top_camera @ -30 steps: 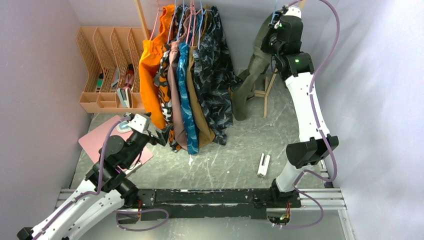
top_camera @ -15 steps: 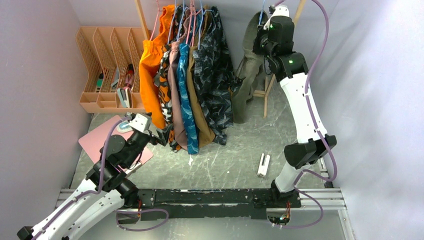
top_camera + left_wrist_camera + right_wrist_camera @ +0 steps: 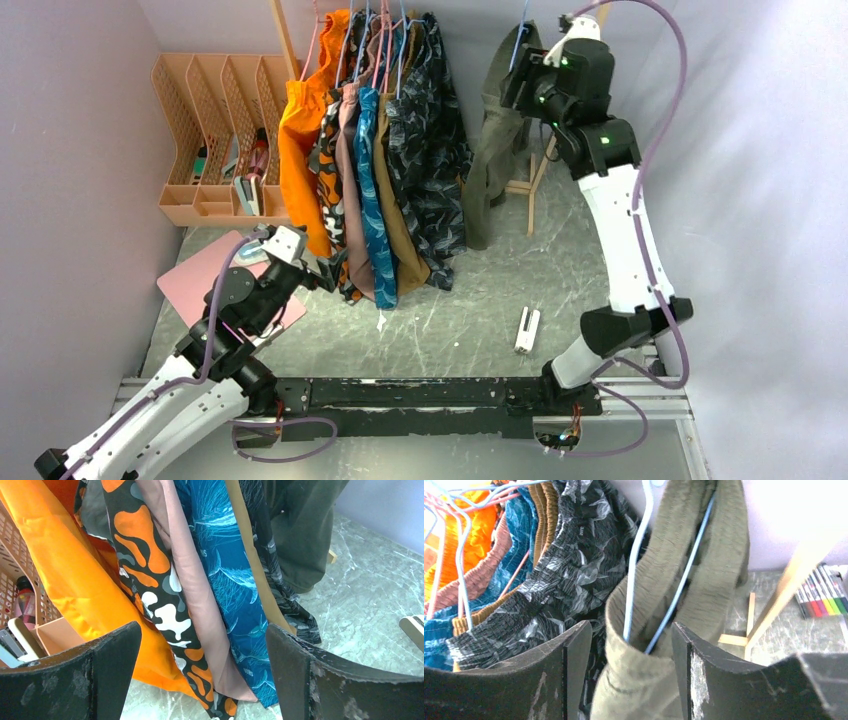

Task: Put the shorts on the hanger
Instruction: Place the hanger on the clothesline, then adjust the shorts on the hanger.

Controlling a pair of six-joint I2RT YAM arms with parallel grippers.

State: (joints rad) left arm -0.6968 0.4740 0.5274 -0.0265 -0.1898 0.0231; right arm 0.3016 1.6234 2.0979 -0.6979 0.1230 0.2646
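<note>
Two grippers, both with fingers apart. High up at the back, the right gripper (image 3: 628, 630) has its fingers spread partway. The ribbed waistband of the shorts (image 3: 664, 555) and the thin wire of the hanger (image 3: 634, 565) sit between them, unpinched. The shorts hang from the hanger, just right of the row of other garments (image 3: 380, 150). Low down, the left gripper (image 3: 202, 630) gapes wide before those garments, holding nothing.
</note>
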